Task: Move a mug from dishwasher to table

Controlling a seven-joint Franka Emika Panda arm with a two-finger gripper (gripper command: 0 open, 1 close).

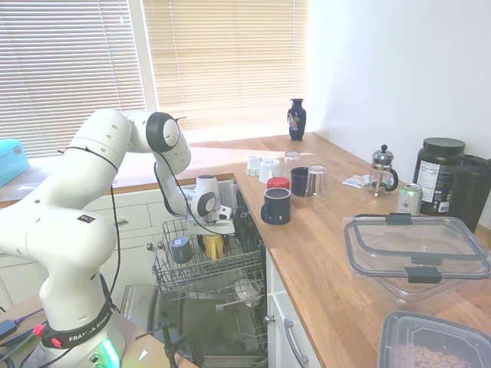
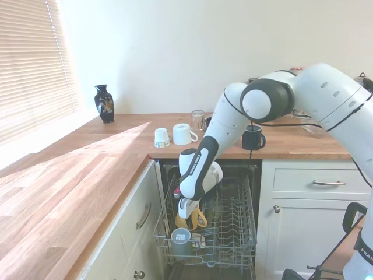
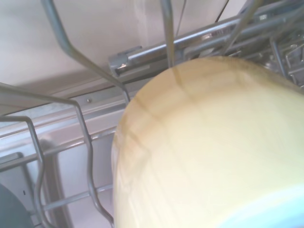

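The glossy mustard-yellow mug (image 1: 213,246) (image 2: 191,220) sits in the upper wire rack of the open dishwasher (image 1: 230,277) (image 2: 233,233). My gripper (image 1: 220,230) (image 2: 185,209) is lowered right onto the mug's top, at its upturned base. In the wrist view the mug (image 3: 204,152) fills most of the picture, with rack wires around it. The mug's body and my wrist hide how the jaws stand. The wooden table (image 1: 330,253) (image 2: 87,169) runs along above the white cabinets.
A small blue-grey mug (image 1: 180,249) (image 2: 181,238) stands in the rack beside the yellow one. On the worktop are a navy mug (image 1: 275,205) (image 2: 252,137), white cups (image 1: 265,167) (image 2: 175,135), a vase (image 1: 297,119) (image 2: 104,103), a French press (image 1: 382,170) and plastic containers (image 1: 414,249).
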